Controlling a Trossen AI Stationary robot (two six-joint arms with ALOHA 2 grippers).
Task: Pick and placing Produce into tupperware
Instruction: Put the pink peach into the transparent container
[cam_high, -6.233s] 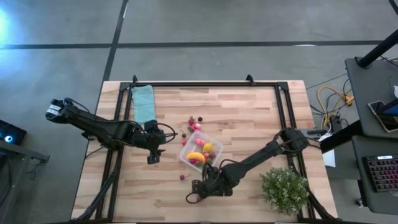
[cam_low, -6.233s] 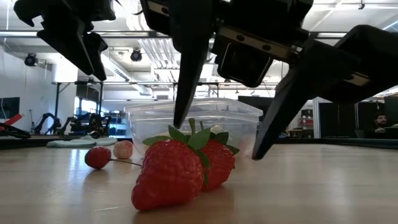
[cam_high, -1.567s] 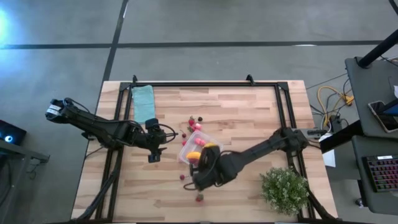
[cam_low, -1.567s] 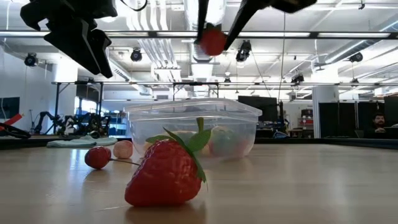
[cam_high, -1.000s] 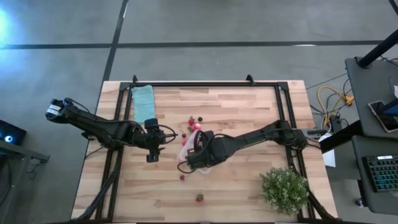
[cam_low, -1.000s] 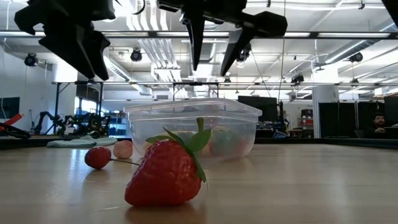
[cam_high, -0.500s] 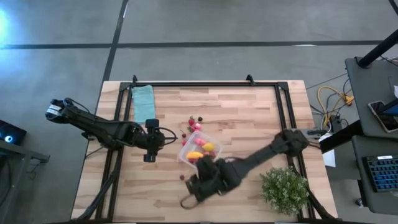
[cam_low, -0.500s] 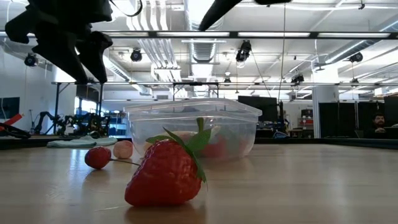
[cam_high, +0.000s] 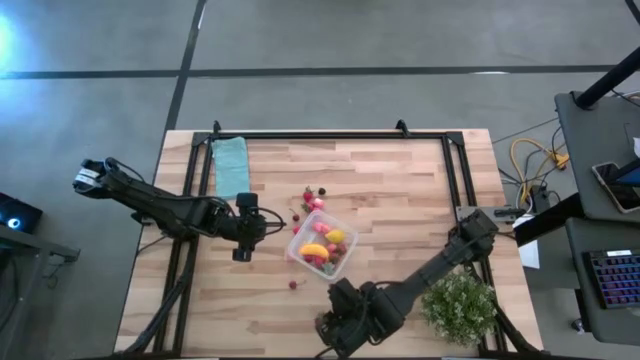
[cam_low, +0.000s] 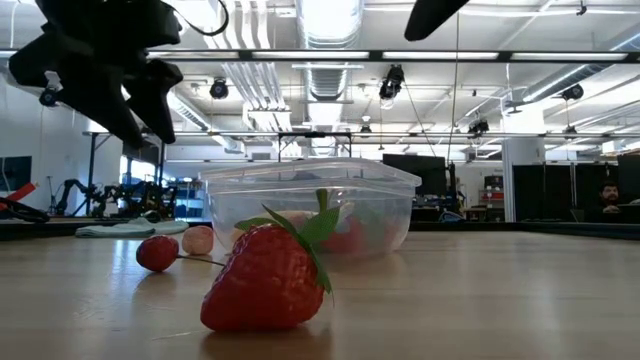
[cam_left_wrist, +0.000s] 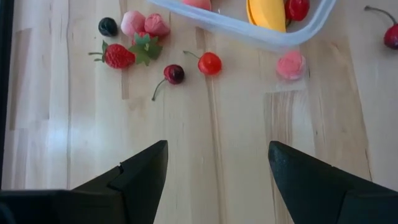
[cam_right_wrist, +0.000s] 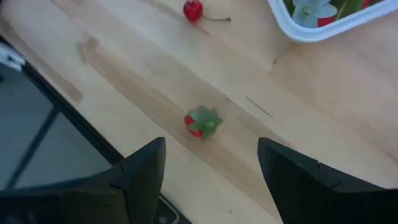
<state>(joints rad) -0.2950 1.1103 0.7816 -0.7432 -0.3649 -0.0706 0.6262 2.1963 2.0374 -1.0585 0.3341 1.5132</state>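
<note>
The clear tupperware stands mid-table with yellow and red produce inside. More produce lies loose on the wood. There is a strawberry near the near edge, a cherry and a cluster of red, pink and dark pieces beyond the tub. My right gripper hovers open above the near-edge strawberry. My left gripper hovers open left of the tub, with nothing between its fingers.
A folded teal cloth lies at the far left and a bushy green plant stands at the near right. The table's near edge runs close to the strawberry. Black frame rails line the table's sides.
My right gripper has swung from above the tupperware toward the table's near edge and now hangs over the lone strawberry. A red piece now shows inside the tub where none showed a second ago. My left gripper has rolled a little in place.
</note>
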